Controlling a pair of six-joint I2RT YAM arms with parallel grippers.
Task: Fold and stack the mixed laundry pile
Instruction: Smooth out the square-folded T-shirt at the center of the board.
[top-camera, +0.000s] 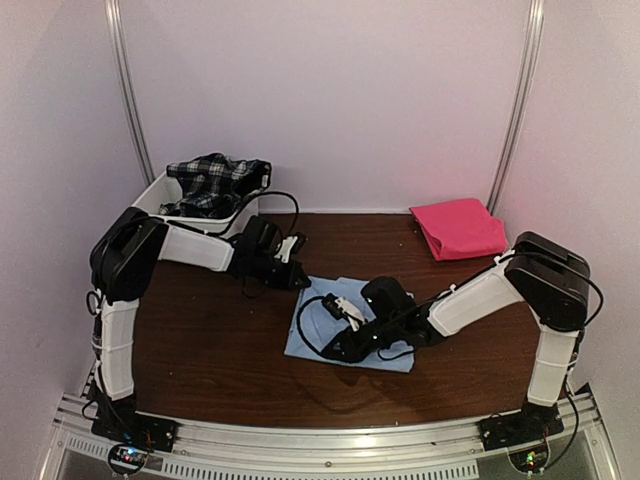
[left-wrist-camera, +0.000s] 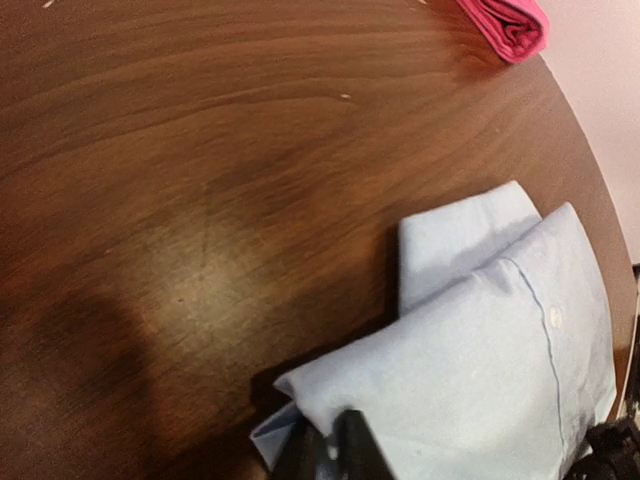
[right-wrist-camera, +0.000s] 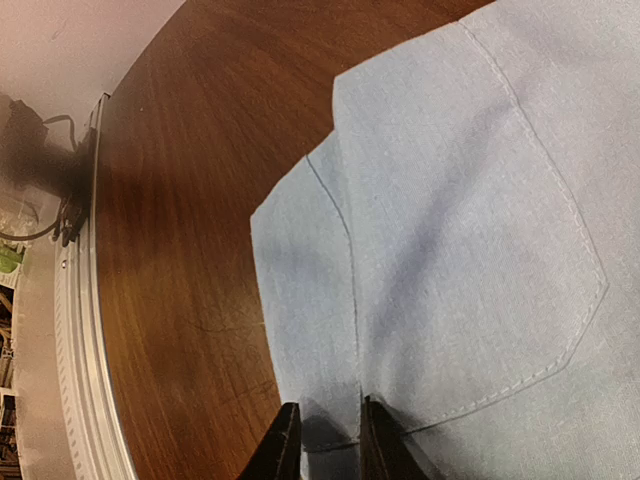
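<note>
On the tabletop (top-camera: 220, 340) the folded blue shirt (left-wrist-camera: 480, 380) lies at centre, the pink cloth (top-camera: 458, 228) upper right, the plaid garment (top-camera: 215, 180) upper left. The left fingers (left-wrist-camera: 352, 450) pinch the shirt's corner, and the right fingers (right-wrist-camera: 283, 445) are open at its edge. An uneven pull could slide the layers and undo the fold.

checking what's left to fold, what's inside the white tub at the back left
A black-and-white plaid garment fills the white tub, heaped above its rim. Whether anything else lies beneath it cannot be seen, because the plaid cloth covers the tub's inside.
</note>
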